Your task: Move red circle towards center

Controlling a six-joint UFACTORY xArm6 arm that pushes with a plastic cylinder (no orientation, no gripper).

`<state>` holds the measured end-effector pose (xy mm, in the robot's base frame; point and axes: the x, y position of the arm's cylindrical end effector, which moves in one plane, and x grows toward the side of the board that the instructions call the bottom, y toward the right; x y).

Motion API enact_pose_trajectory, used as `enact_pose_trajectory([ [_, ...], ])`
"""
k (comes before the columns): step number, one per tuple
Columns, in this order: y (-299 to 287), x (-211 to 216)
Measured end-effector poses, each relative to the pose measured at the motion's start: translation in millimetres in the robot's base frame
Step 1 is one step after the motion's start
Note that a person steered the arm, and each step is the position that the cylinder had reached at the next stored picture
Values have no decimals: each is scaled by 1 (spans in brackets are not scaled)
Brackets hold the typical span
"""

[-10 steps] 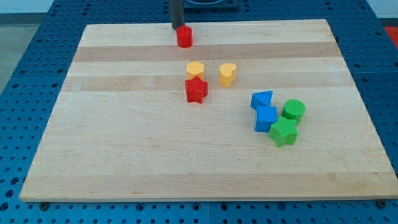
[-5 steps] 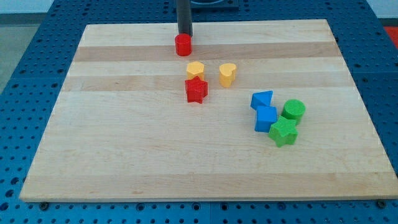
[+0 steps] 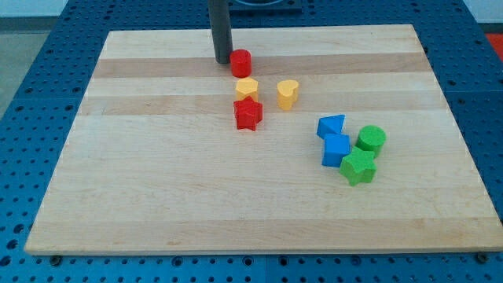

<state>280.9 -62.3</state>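
The red circle block [image 3: 240,62] sits on the wooden board [image 3: 157,173] near the view's top, just above the yellow hexagon block [image 3: 247,87]. My tip [image 3: 223,60] stands on the board right at the red circle's left side, touching or nearly touching it. The dark rod rises straight up out of the view's top.
A red star block [image 3: 247,113] lies below the yellow hexagon, and a yellow heart block [image 3: 288,93] to its right. At the view's right are a blue triangle-like block [image 3: 331,126], a blue cube [image 3: 335,149], a green circle [image 3: 371,140] and a green star [image 3: 358,167].
The red circle has slid down and to the right, closer to the yellow hexagon. My tip has moved from behind the red circle to its left side.
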Motion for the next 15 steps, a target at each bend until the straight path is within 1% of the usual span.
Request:
enact_pose_trajectory([
  [2,17,25],
  [4,38,25],
  [8,42,26],
  [9,49,13],
  [11,86,5],
  [12,94,6],
  [15,94,29],
])
